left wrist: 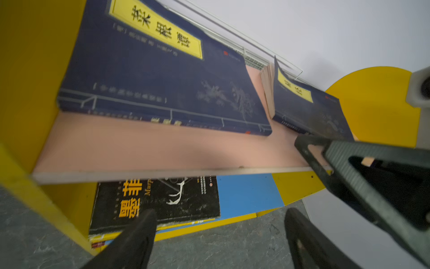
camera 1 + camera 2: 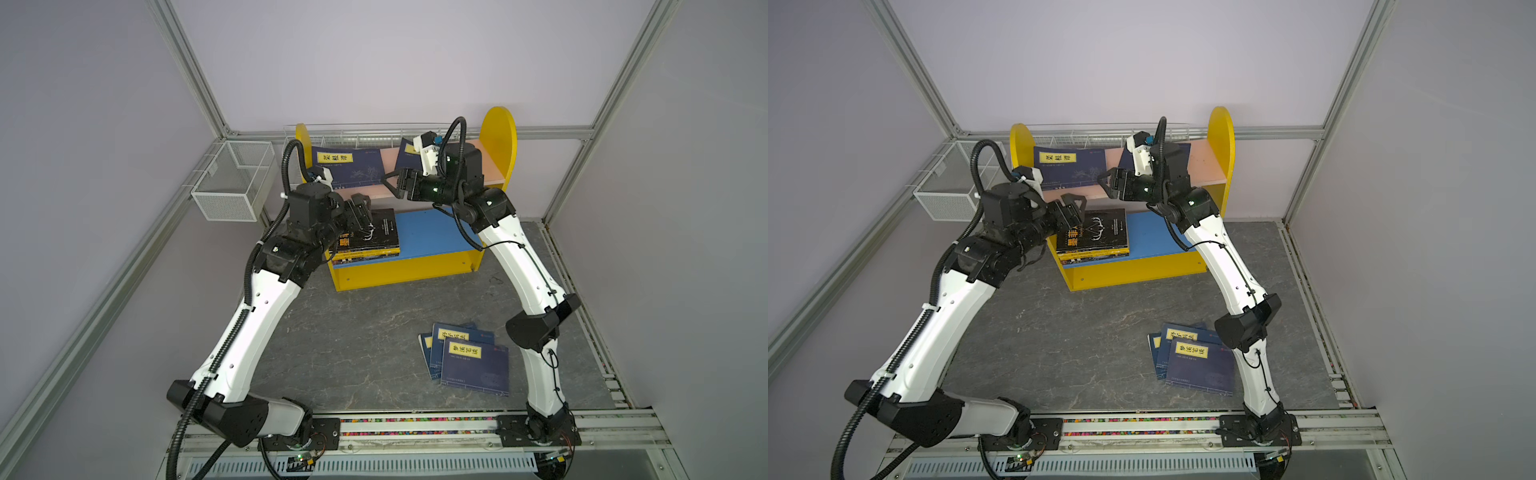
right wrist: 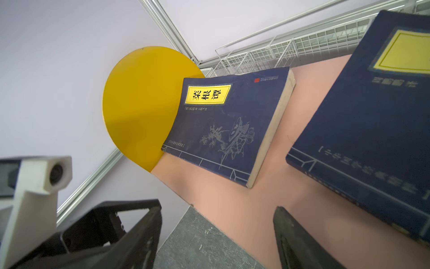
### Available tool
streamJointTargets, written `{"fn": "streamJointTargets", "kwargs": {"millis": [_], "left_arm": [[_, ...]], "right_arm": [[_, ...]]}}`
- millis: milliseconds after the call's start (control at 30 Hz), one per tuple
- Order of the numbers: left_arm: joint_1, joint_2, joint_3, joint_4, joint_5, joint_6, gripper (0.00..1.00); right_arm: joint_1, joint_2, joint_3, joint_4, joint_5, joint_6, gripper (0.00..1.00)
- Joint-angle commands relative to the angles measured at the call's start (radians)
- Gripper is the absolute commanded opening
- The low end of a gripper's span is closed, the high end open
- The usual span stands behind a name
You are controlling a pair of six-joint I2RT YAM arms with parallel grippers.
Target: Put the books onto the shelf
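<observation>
The shelf stands at the back, with a pink upper board and a blue lower board. Two navy books with yellow labels lean on the pink board: one at the left, one at the right, half hidden behind my right wrist. A black book with orange characters tops a stack on the blue board. Three navy books lie fanned on the table. My left gripper hovers open over the black book's left edge. My right gripper hangs open and empty at the pink board's front edge.
A white wire mesh basket hangs on the left frame. A wire rack runs behind the shelf. Aluminium frame posts and purple walls close in the cell. The grey stone-patterned table lies between the arms and the shelf.
</observation>
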Motion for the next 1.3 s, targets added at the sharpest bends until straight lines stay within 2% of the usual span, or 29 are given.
{"fn": "streamJointTargets", "kwargs": {"millis": [0, 167, 400, 500, 567, 733, 800, 900, 967, 1100, 1267], "left_arm": [[-0.02, -0.118, -0.138, -0.004, -0.031, -0.015, 0.87], [-0.049, -0.334, -0.364, -0.016, -0.112, -0.044, 0.88], [-0.056, -0.518, -0.51, -0.131, -0.184, -0.08, 0.88], [-0.057, -0.58, -0.557, -0.151, -0.203, -0.114, 0.88], [-0.058, -0.616, -0.578, -0.153, -0.199, -0.124, 0.88], [-0.057, -0.618, -0.594, -0.163, -0.202, -0.112, 0.88], [-0.058, -0.609, -0.596, -0.164, -0.206, -0.097, 0.88], [-0.058, -0.592, -0.58, -0.169, -0.215, -0.066, 0.88], [-0.057, -0.562, -0.563, -0.161, -0.227, -0.039, 0.88], [-0.057, -0.501, -0.48, -0.123, -0.232, 0.047, 0.88], [-0.057, -0.318, -0.249, -0.082, -0.164, 0.172, 0.86]], "right_arm": [[0.007, 0.041, 0.005, -0.027, 0.031, 0.086, 0.78], [0.019, 0.075, 0.003, 0.036, 0.071, 0.208, 0.77], [0.056, 0.147, 0.01, 0.098, 0.139, 0.384, 0.76], [0.074, 0.156, 0.009, 0.052, 0.23, 0.407, 0.75], [0.092, 0.151, -0.001, 0.058, 0.285, 0.369, 0.75], [0.104, 0.137, -0.014, 0.093, 0.272, 0.225, 0.76], [0.106, 0.105, -0.02, 0.092, 0.259, 0.142, 0.76], [0.128, 0.008, -0.075, 0.084, 0.315, -0.053, 0.77], [0.145, -0.079, -0.146, 0.085, 0.368, -0.203, 0.78], [0.151, -0.244, -0.311, 0.091, 0.394, -0.38, 0.82], [0.143, -0.436, -0.565, 0.133, 0.474, -0.436, 0.85]]}}
